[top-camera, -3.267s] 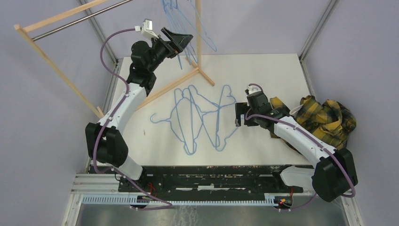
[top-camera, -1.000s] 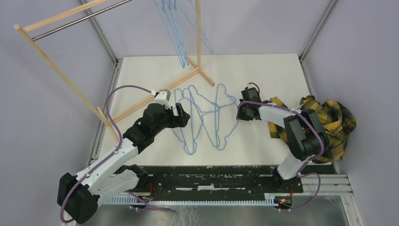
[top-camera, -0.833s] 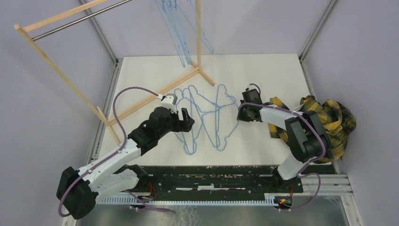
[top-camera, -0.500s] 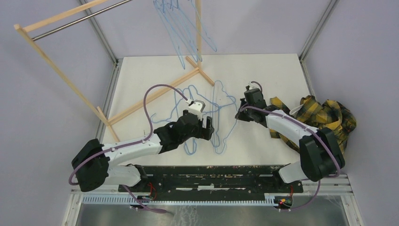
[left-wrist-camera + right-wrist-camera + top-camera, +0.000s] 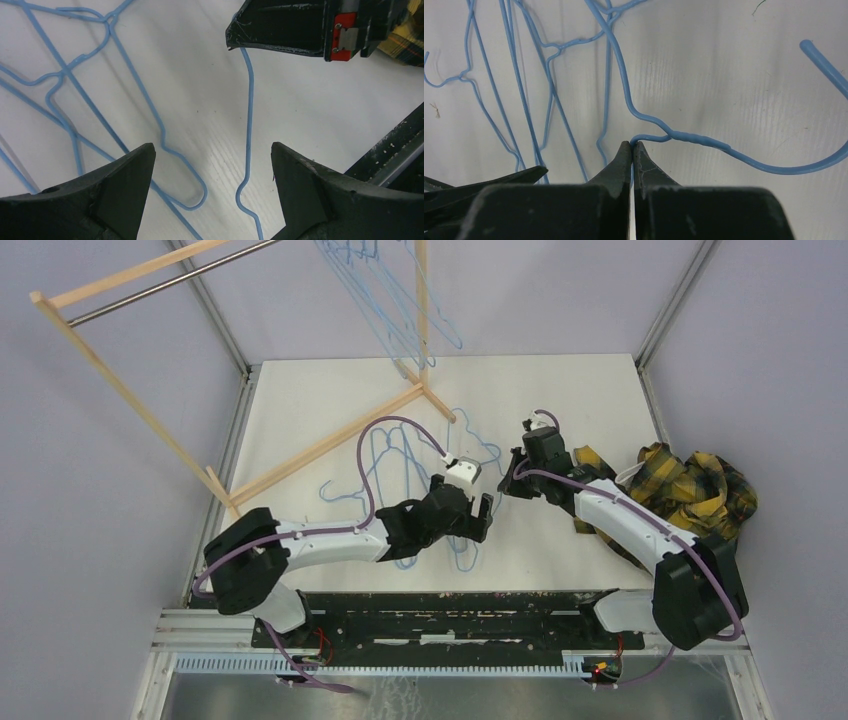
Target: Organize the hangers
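Several light-blue wire hangers (image 5: 392, 452) lie tangled on the white table (image 5: 560, 390), and more hang from the rack (image 5: 392, 310) at the back. My right gripper (image 5: 632, 145) is shut on one hanger (image 5: 696, 138) just below its twisted neck; from above the right gripper (image 5: 511, 481) sits right of the pile. My left gripper (image 5: 212, 147) stands open low over the table, with that hanger's wire (image 5: 248, 125) running between its fingers (image 5: 125, 185) without touching them. In the top view the left gripper (image 5: 480, 516) is close beside the right one.
A wooden rack with a metal rod (image 5: 150, 282) stands at the back left, its post (image 5: 422, 310) and base bar (image 5: 335, 440) reaching onto the table. A yellow plaid shirt (image 5: 695, 490) lies bunched at the right edge. Purple cables loop over both arms.
My left arm came down from the rack and swept right across the pile to the right gripper. The right gripper closed on its hanger, which has shifted slightly.
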`<move>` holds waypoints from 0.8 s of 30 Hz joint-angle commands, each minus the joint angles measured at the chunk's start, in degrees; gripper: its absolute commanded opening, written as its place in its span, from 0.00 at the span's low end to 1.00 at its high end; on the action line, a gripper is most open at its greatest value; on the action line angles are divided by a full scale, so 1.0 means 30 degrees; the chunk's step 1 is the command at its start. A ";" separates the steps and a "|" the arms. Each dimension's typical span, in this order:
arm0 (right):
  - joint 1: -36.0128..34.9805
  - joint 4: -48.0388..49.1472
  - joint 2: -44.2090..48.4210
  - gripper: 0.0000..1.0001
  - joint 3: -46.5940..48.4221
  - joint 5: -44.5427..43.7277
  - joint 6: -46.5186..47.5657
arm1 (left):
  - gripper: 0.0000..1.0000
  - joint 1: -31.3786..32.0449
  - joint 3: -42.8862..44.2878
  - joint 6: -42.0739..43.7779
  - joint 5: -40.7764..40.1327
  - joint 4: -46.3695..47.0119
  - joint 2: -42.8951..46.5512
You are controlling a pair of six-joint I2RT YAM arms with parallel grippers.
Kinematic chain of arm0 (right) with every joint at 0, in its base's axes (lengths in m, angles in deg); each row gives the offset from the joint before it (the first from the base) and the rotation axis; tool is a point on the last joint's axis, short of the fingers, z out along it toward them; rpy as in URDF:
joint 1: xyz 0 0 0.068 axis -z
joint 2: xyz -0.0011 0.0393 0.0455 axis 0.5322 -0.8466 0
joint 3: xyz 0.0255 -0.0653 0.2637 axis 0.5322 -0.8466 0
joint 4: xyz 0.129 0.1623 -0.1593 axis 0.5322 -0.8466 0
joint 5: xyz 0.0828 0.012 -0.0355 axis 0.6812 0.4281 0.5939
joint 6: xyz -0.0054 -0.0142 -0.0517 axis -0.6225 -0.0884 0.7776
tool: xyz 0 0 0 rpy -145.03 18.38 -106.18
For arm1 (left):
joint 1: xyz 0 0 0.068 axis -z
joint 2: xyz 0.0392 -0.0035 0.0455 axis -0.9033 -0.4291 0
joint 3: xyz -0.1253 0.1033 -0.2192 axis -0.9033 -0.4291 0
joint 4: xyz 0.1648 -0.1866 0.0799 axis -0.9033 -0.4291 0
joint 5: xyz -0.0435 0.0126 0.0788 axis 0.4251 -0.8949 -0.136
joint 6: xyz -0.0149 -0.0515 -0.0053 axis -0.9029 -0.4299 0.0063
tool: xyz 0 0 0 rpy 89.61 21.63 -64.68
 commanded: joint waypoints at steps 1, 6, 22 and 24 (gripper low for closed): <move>-0.0143 -0.0282 0.1195 0.01 0.1059 0.0233 -0.0119 | 0.92 0.0496 0.1039 0.0762 -0.0582 0.1200 -0.1077; -0.0192 -0.1168 0.1930 0.01 0.1683 0.0543 0.0162 | 0.92 0.0854 0.0905 0.0351 -0.0468 0.1750 -0.2223; -0.0188 -0.2907 0.3142 0.01 0.2850 0.2877 0.0306 | 0.03 0.1520 0.0615 -0.0052 -0.1643 0.2284 -0.4003; -0.0181 -0.3096 0.3434 0.01 0.2710 0.2791 0.0335 | 0.03 0.1517 0.0459 -0.0193 -0.2061 0.1794 -0.3642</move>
